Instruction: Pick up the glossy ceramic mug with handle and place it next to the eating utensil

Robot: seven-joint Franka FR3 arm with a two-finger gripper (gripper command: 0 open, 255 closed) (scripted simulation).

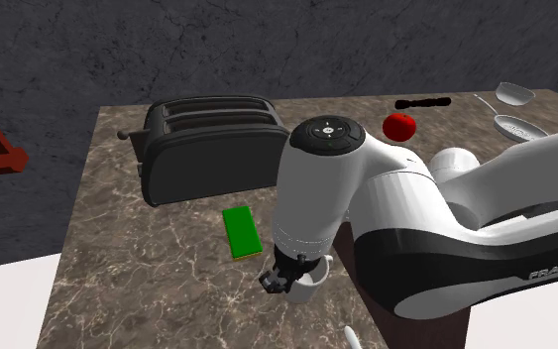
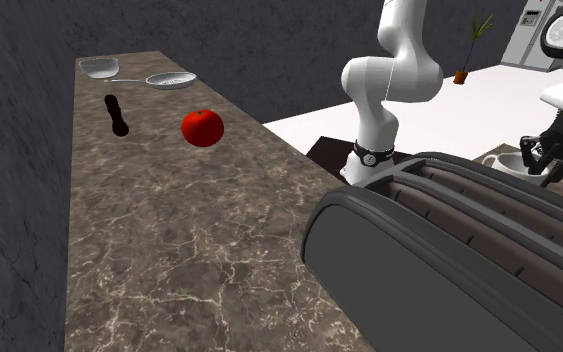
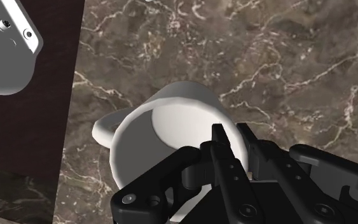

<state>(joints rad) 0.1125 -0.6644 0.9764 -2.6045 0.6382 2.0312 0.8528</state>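
Ana: Hand (image 3: 231,137) nearest the wrist lens. Fingers nearly together at the rim of the white mug (image 3: 171,121), one inside the bowl and one outside. They pinch the wall between them, as far as I can read it.

Tom: Mug position?

Ana: Upright at the near end of the counter (image 3: 266,57), close to the edge bordering the dark stand (image 3: 25,165). Handle (image 3: 107,127) points toward that edge. Whether the base is off the stone, cannot tell.

Tom: Step, then?

Ana: Grasp made, lift due, in my judgement. The next move calls for a straight rise before any sideways travel. A rim pinch may let the mug tilt or slip if the carry is quick.

Tom: Target?

Ana: Uncertain. White sliver (image 1: 351,337) lies near the mug, by the shoulder view's bottom edge, and could be the utensil. Two spoon-like pieces (image 1: 516,127) lie at the far end, well apart from the mug.

Tom: Obstacles and room?

Ana: Green block (image 1: 239,231) lies near the mug, with the toaster (image 1: 207,149) behind it. Red apple (image 1: 398,126) and black stick (image 1: 423,102) sit short of the far pieces. Bare stone between toaster and apple offers a lane. Margin is thin on the stand side, so keep any set-down inboard of that edge.
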